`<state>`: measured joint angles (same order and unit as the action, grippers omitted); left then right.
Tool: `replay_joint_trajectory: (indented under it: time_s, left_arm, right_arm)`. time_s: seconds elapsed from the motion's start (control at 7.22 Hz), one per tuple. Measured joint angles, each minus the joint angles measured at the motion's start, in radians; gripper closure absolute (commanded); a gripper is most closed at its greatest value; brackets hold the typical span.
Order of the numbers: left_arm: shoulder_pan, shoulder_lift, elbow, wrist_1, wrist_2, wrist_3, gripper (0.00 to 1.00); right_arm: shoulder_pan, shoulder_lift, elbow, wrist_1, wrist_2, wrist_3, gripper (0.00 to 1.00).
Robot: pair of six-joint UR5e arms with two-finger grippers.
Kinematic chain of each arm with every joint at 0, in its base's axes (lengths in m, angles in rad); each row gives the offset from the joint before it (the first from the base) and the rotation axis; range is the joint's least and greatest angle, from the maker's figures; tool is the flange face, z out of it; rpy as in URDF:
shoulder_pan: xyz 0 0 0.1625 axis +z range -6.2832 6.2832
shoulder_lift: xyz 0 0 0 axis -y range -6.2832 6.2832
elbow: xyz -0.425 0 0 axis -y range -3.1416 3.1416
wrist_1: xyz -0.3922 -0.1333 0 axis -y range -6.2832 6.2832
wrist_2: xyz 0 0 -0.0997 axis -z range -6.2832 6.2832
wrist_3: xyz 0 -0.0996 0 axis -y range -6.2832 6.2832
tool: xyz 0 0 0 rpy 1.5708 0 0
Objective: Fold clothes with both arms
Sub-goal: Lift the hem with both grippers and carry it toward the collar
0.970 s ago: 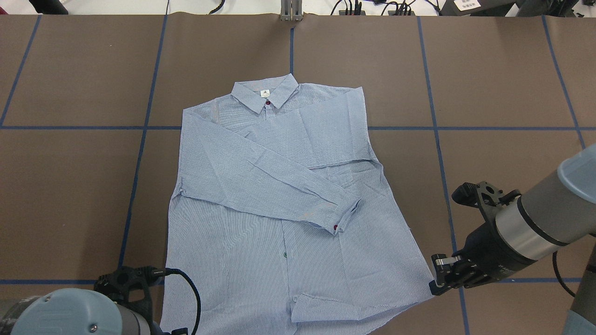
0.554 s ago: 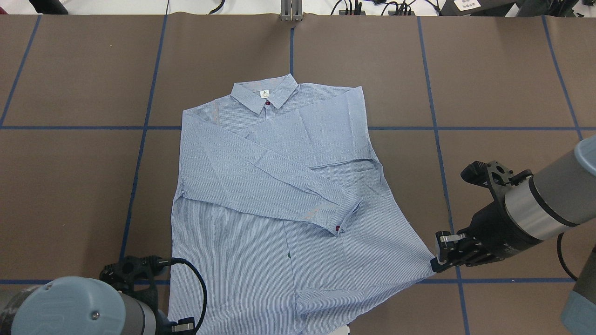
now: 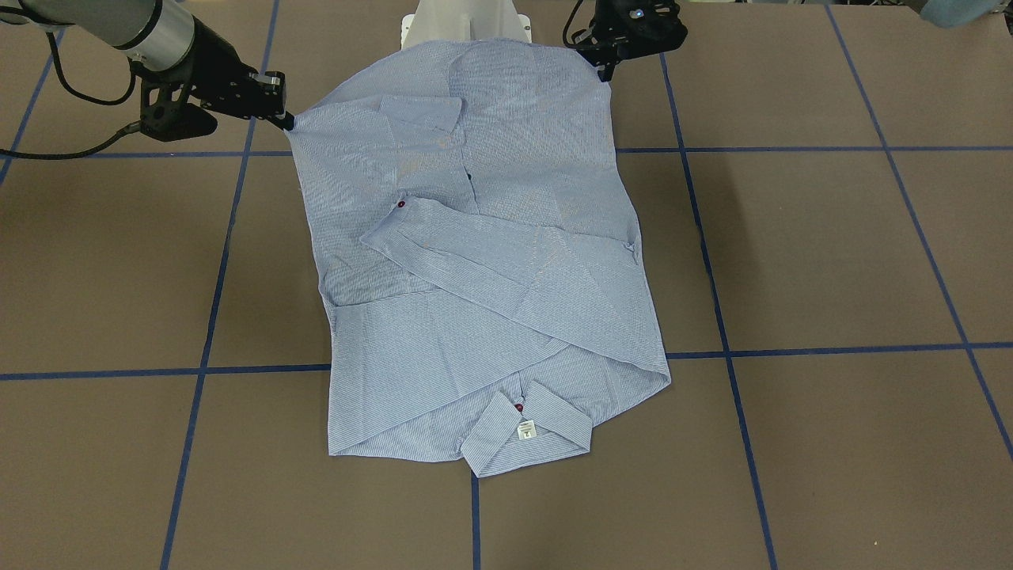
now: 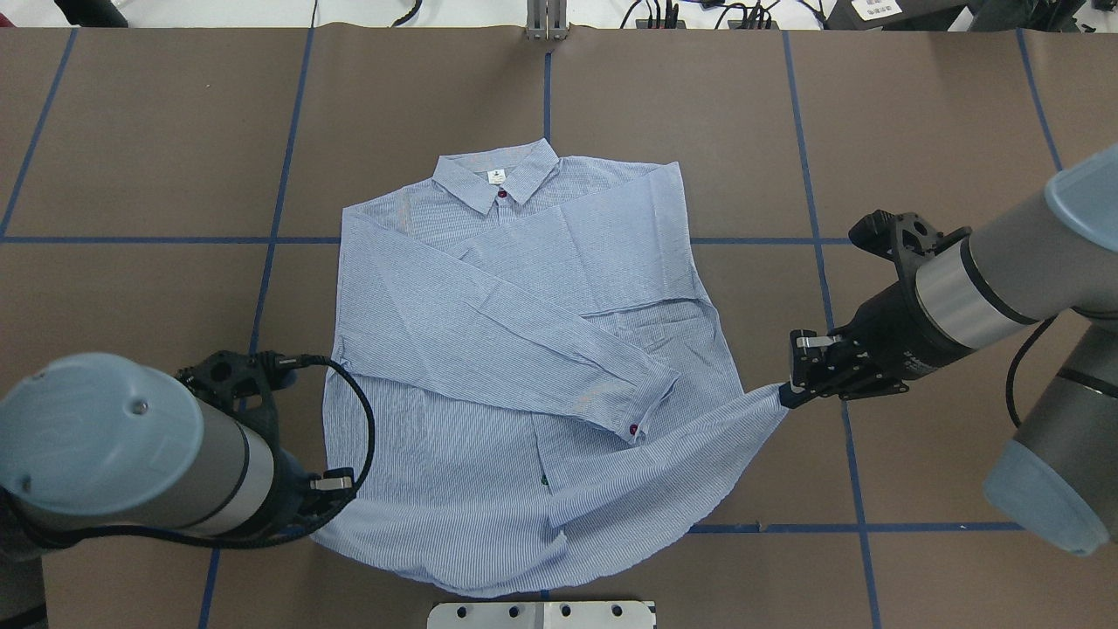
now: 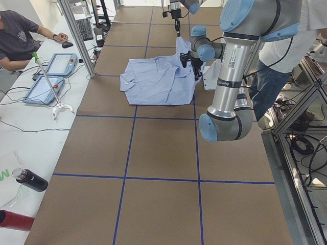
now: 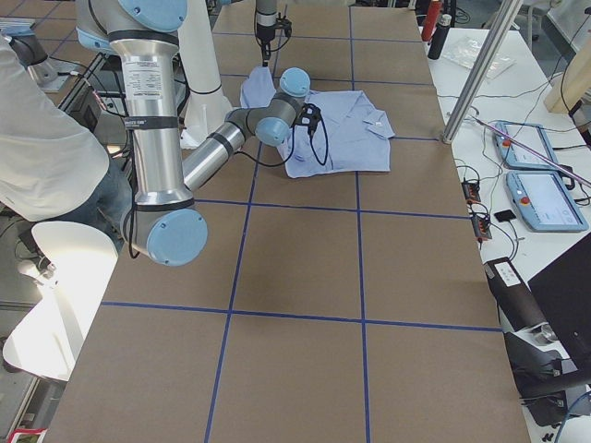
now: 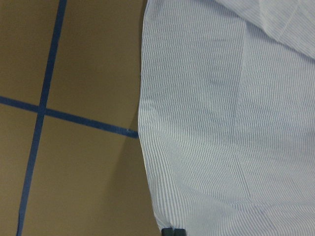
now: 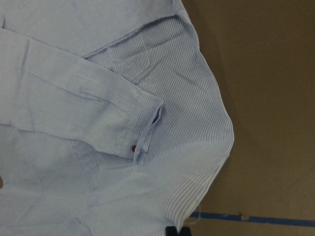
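Right tool: jaws closed on the right corner of the hem, with the cloth drawn up off the worktop in a taut ridge toward the tool.

Left tool: set at the left hem corner. The fingertips are largely masked by the arm in the overhead view. The front-facing view shows the corner raised at the tool, and the wrist view shows cloth running right up to the fingertips, so it is judged closed on the cloth.

Shirt: lies face up in the middle of the worktop, with the collar at the far end and the hem at the near end, by the robot's base.

Done, as far as can be seen:
- Both sleeves are folded in over the front.
- One sleeve runs diagonally across the chest, with its cuff resting right of centre.
- The body is spread reasonably flat, apart from the near end.

In hand: the lengthwise fold. Both hem corners are gripped and raised, and the near edge sags in a curve between them.

Outstanding:
- Carrying the hem over toward the collar and laying it down square.
- Releasing both corners.
- Possibly a further fold, if a compact bundle is wanted.

Progress is judged at roughly the midpoint.
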<state>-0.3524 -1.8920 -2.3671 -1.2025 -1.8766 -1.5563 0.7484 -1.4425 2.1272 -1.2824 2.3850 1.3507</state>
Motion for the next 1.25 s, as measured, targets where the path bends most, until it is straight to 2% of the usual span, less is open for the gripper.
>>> replay_joint_trajectory:
  time_s: [0.42, 0.83, 1.25]
  left_arm:
    - [-0.154, -0.015, 0.067, 0.002, -0.058, 0.14, 1.0]
    - [-0.286, -0.095, 0.196, -0.001, -0.102, 0.255, 1.0]
    - [-0.393, -0.138, 0.304, -0.012, -0.118, 0.376, 1.0]
  right_arm:
    - [0.084, 0.144, -0.144, -0.002, -0.019, -0.003, 1.0]
    - [0.108, 0.3, -0.32, -0.001, -0.091, -0.014, 1.0]
    - [0.149, 0.419, -0.455, 0.002, -0.11, -0.038, 1.0]
